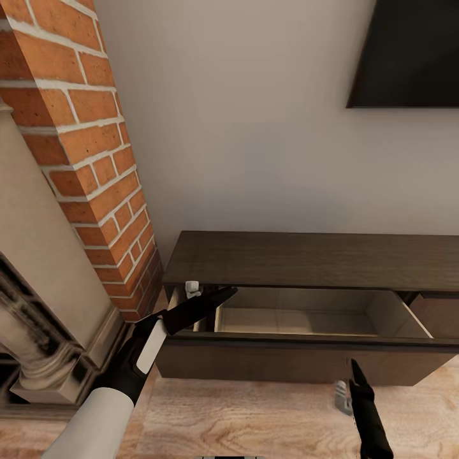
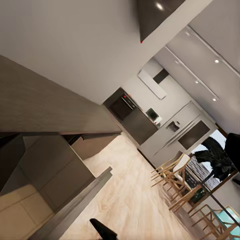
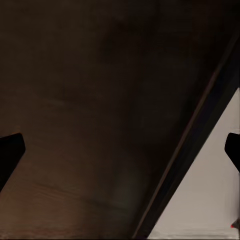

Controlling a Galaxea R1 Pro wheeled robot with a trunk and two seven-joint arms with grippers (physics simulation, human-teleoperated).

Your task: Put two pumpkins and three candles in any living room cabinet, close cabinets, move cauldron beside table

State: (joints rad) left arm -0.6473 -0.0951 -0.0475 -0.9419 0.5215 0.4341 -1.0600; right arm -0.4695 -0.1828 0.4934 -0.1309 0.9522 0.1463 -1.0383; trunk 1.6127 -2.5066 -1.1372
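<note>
The dark-brown cabinet stands against the wall with one drawer pulled out; what I see of its pale inside is bare. My left gripper reaches over the drawer's left end and looks open, with nothing between its fingers. A small white thing sits at that corner; I cannot tell if it is a candle. My right gripper is low in front of the drawer front, open, its fingertips wide apart. Pumpkins and cauldron are out of view.
A brick fireplace with a stone surround rises left of the cabinet. A dark screen hangs on the wall above. Wooden floor lies in front. Far off, the left wrist view shows chairs and a kitchen.
</note>
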